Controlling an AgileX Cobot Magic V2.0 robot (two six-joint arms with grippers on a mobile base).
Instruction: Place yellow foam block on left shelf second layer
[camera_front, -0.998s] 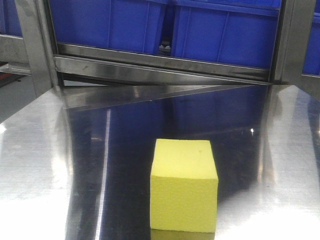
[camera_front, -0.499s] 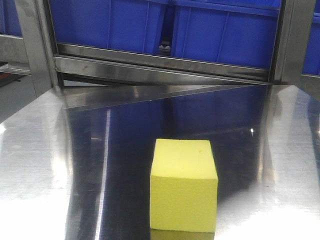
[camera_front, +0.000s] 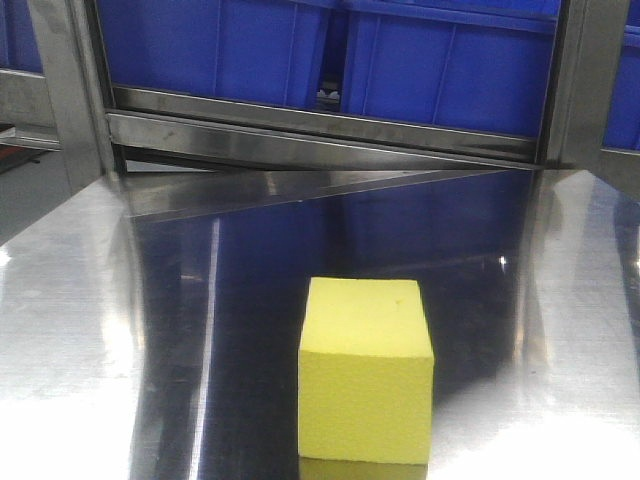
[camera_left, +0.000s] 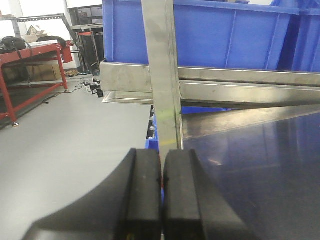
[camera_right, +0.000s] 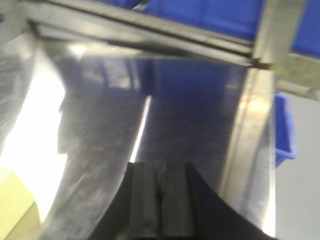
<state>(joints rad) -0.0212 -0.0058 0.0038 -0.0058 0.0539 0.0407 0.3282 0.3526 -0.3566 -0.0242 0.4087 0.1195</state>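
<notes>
Fingers (camera_right: 145, 200) pinched together and empty on both the right gripper (camera_right: 159, 200) and the left gripper (camera_left: 161, 195), the yellow foam block (camera_front: 367, 370) sits on the steel surface (camera_front: 80, 320), off left of the right gripper's tips, seemingly the nearer of 2 arms.

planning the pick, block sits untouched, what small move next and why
Probably open the right jaws and shift them left toward the yellow foam block: they are shut and empty, and the block sits lower left in their wrist view.
</notes>
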